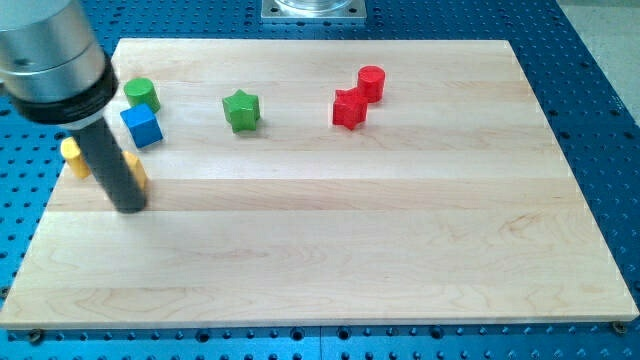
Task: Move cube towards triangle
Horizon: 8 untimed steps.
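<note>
A blue cube (142,125) sits at the upper left of the wooden board (330,250). A green cylinder (141,94) stands just above it, close by. My tip (131,208) is below the cube, a short way toward the view's bottom, and is apart from it. Two yellow blocks show by the dark rod: a cylinder left of the rod, and another (137,171) block partly hidden behind it, showing at its right. The partly hidden block's shape cannot be made out. No triangle can be picked out clearly.
A green star-shaped block (241,110) lies at the upper middle. A red star-shaped block (349,108) and a red cylinder (371,82) sit touching, upper right of centre. A blue perforated table (600,90) surrounds the board. A metal mount (314,10) is at the top edge.
</note>
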Available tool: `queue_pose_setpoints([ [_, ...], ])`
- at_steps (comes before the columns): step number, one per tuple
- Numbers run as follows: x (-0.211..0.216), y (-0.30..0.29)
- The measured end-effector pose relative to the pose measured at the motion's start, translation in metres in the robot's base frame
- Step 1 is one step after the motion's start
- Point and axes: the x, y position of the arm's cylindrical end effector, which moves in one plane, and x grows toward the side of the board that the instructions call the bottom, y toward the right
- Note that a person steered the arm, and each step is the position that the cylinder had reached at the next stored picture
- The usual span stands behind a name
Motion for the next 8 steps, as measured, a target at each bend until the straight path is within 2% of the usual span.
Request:
queue_pose_setpoints([
  [1, -0.049, 0.035],
  [2, -0.089, 0.044],
  [3, -0.105, 0.044],
  [6, -0.133, -0.001],
  [8, -0.117, -0.021],
])
